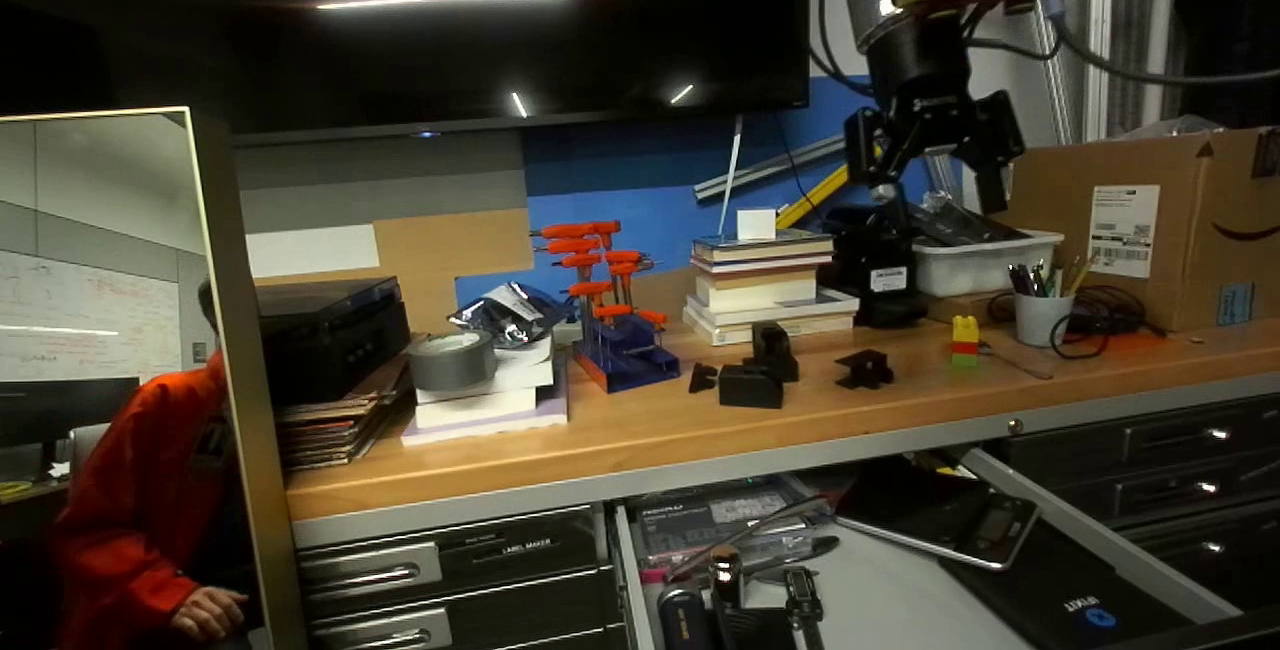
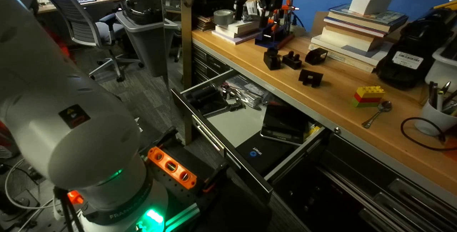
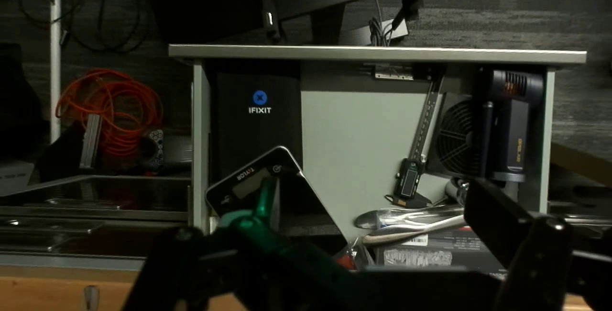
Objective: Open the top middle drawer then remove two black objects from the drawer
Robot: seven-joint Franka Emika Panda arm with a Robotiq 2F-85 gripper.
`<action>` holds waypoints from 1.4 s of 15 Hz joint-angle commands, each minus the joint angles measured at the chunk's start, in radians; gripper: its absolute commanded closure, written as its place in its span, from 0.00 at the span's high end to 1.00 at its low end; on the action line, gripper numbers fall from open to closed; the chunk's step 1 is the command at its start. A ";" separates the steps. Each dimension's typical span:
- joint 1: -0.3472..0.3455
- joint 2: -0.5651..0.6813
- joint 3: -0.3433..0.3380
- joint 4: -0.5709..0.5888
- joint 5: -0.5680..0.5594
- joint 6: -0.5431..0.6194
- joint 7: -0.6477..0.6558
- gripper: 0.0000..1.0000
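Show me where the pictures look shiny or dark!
In an exterior view, white streaks glare on the flat black glossy screen; in an exterior view, a bright green light glows; in the wrist view, shadow darkens the wide grey metal drawer inside its front.

My hand (image 1: 938, 198) is black; the surface (image 2: 339, 82) warm tan; the blocky pieces (image 2: 272, 60) black; the drawer (image 3: 354, 134) pale grey inside; the toy bricks (image 2: 368, 97) banded yellow, red, green.

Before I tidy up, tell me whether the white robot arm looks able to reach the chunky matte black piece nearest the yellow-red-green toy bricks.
Likely yes: its black two-fingered gripper hangs open and high, and the black piece lies uncovered on the wooden worktop.
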 commanded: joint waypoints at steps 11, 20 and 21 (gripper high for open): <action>-0.100 -0.567 -0.065 -0.367 -0.082 -0.004 -0.224 1.00; -0.093 -0.631 -0.057 -0.448 -0.067 0.072 -0.231 1.00; -0.094 -0.634 -0.057 -0.454 -0.066 0.078 -0.230 1.00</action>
